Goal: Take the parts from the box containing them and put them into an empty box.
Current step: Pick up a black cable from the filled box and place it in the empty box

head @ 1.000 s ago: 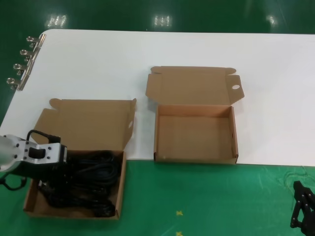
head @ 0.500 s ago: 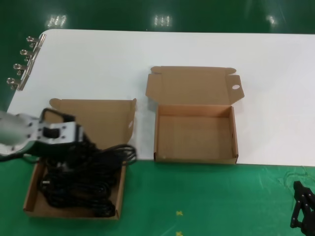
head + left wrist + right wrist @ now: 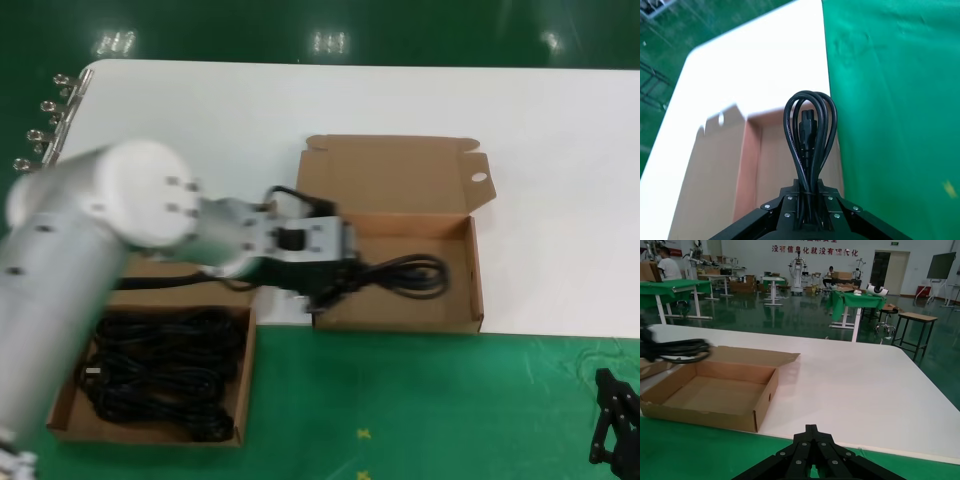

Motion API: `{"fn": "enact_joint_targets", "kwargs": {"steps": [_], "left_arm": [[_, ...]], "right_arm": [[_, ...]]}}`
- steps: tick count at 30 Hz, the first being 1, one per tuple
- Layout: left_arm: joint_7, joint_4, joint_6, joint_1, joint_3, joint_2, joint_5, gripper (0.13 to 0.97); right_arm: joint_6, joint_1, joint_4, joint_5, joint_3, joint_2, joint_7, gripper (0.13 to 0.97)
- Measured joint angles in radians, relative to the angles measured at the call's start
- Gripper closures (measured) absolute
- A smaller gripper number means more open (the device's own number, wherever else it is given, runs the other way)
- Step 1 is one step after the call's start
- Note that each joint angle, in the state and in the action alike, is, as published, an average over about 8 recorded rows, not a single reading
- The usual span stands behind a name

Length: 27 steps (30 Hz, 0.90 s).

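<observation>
My left gripper is shut on one black coiled cord and holds it over the front left part of the empty box, whose lid tab has a small round hole. In the left wrist view the cord's loop and plug stick out from the gripper above that box. The box containing the parts lies at the front left with several black cords in it. My right gripper is shut and empty, parked at the front right; its own view shows it low over the green mat.
The white table runs behind and to the right of both boxes. Green mat covers the front. Metal clips line the table's far left edge. My left arm reaches across over the left box's lid.
My left gripper has lifted a cord out of the left box and carried it to the right, to over the empty box. The right arm has not moved.
</observation>
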Motion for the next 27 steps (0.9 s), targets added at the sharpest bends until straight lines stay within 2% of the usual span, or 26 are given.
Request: {"fn": "enact_joint_targets", "kwargs": {"steps": [6, 9, 12, 18, 27], "left_arm": [[0.032, 0.121, -0.100, -0.024, 0.026, 0.127, 0.037, 0.889], [0.071, 0.194, -0.137, -0.037, 0.034, 0.171, 0.044, 0.889], [0.110, 0.256, -0.166, -0.050, 0.043, 0.202, 0.039, 0.889], [0.166, 0.352, -0.212, -0.080, 0.085, 0.235, -0.001, 0.889], [0.196, 0.437, -0.273, -0.118, 0.198, 0.246, -0.100, 0.890]], "right_arm": [[0.000, 0.000, 0.000, 0.000, 0.000, 0.000, 0.000, 0.949], [0.000, 0.000, 0.000, 0.000, 0.000, 0.000, 0.000, 0.949], [0.000, 0.000, 0.000, 0.000, 0.000, 0.000, 0.000, 0.949], [0.000, 0.000, 0.000, 0.000, 0.000, 0.000, 0.000, 0.949], [0.000, 0.000, 0.000, 0.000, 0.000, 0.000, 0.000, 0.949]]}}
